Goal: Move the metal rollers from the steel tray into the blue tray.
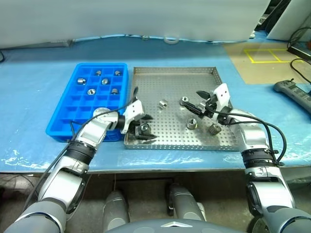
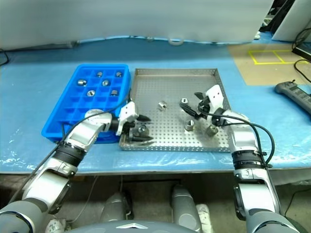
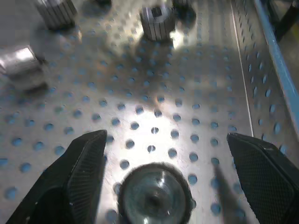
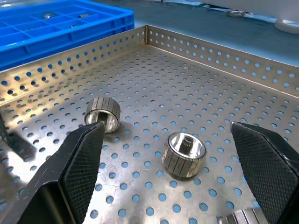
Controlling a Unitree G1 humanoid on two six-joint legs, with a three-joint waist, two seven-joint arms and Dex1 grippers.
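Gleaming ribbed metal rollers [image 4: 183, 154]; perforated steel tray [image 4: 261, 74]

blue tray [image 1: 63, 114], silver perforated steel tray [image 1: 175, 87]

We find no legible text, label, brand or number anywhere on this workbench. The only sign we make out is a yellow outline of taped rectangles [image 1: 266, 55] on the brown surface in the table's far right corner; it carries no lettering.
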